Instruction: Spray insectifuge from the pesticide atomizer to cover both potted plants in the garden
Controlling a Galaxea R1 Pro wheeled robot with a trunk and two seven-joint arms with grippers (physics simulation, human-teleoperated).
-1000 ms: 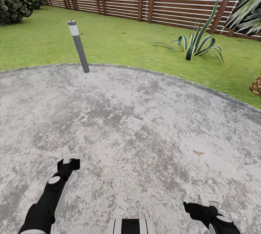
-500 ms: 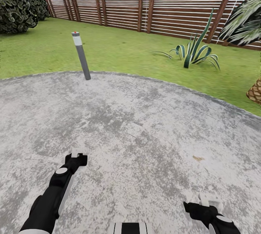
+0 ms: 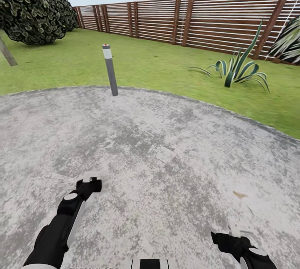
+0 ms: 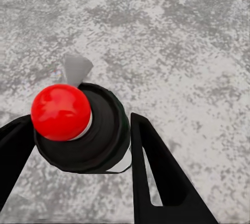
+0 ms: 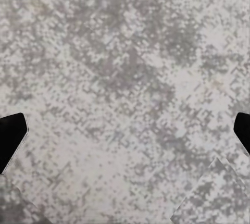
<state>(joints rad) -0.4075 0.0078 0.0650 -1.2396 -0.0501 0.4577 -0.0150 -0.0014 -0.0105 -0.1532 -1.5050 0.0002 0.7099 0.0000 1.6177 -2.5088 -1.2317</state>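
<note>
Grey mottled paving of the round patio [image 3: 166,156] spreads under both arms, bordered by green lawn [image 3: 158,62] and a brown slatted fence [image 3: 216,18]. A grey bollard post [image 3: 111,70] stands at the patio edge; a striped spiky plant [image 3: 235,71] and a dark bush [image 3: 31,8] lie beyond. The left tool [image 4: 78,146] is clamped on the pesticide atomizer [image 4: 86,127], red spot facing the wrist camera. The right tool [image 5: 125,130] has its fingers spread wide apart over bare paving.
</note>
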